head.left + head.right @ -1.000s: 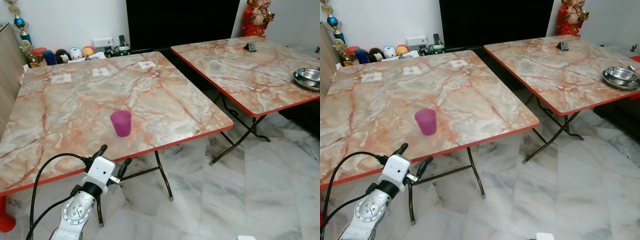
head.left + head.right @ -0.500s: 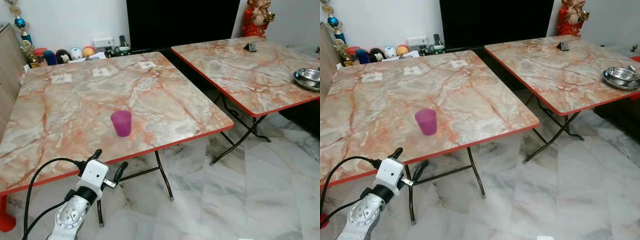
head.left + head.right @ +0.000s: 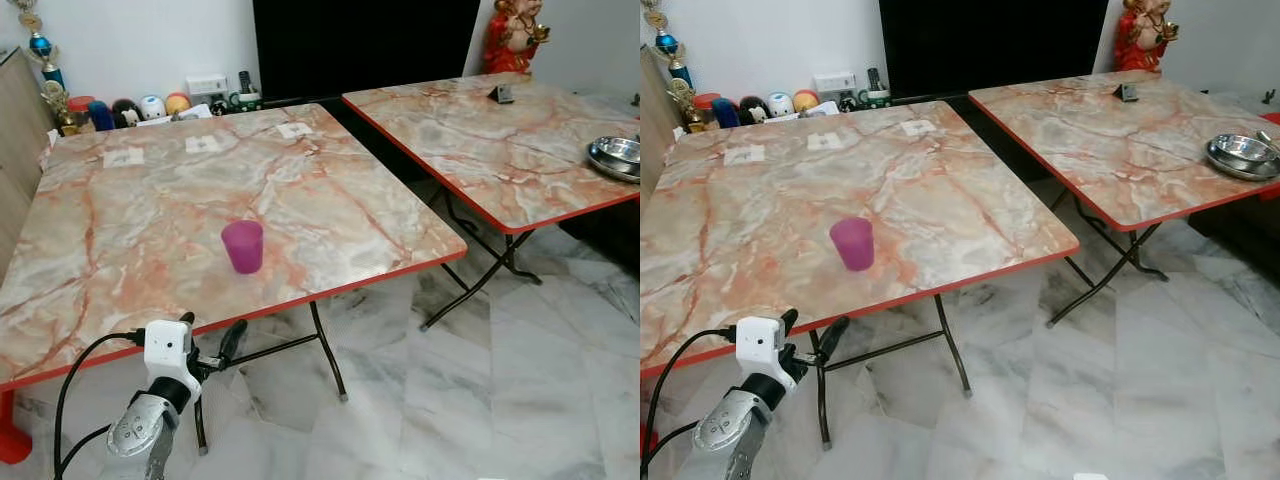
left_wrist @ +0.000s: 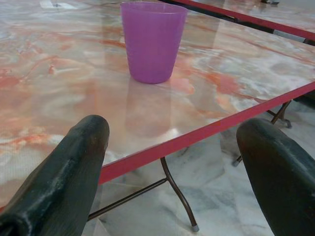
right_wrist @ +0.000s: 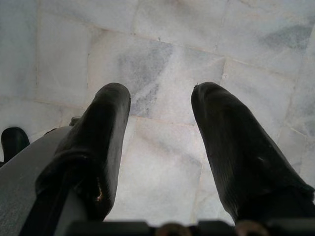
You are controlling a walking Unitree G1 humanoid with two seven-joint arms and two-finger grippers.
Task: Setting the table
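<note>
Purple cup (image 3: 242,246) upright on the near table (image 3: 120,260), close to its red front edge; left tool (image 3: 205,338) now lower and further back just in front of that edge, spread wide and empty, suggesting the cup is placed; right tool (image 5: 160,142) likewise parted, floorward.

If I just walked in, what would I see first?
First, the purple cup, standing upright and alone near the front edge of the big marble table. Next, the robot's left pincer, open and empty, held just outside that table's red edge in front of the cup. Off to the right, a shiny steel plate sits on the second table.
</note>
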